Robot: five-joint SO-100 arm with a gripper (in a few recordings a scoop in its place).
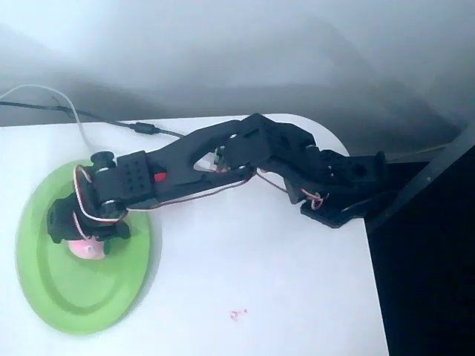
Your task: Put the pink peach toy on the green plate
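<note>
In the overhead view the black arm (223,159) rises nearest the camera, reaching from its base at the table's right edge leftward across the white table (260,282). Its black two-finger gripper (83,236) hangs over the large oval light-green plastic plate (67,289), which lies at the table's left with its long axis running from far to near. The small round soft pink peach toy (89,249) sits over the plate's middle, directly under the fingers, which are open. Its facing cannot be told. Cables (67,111) trail along the far edge.
</note>
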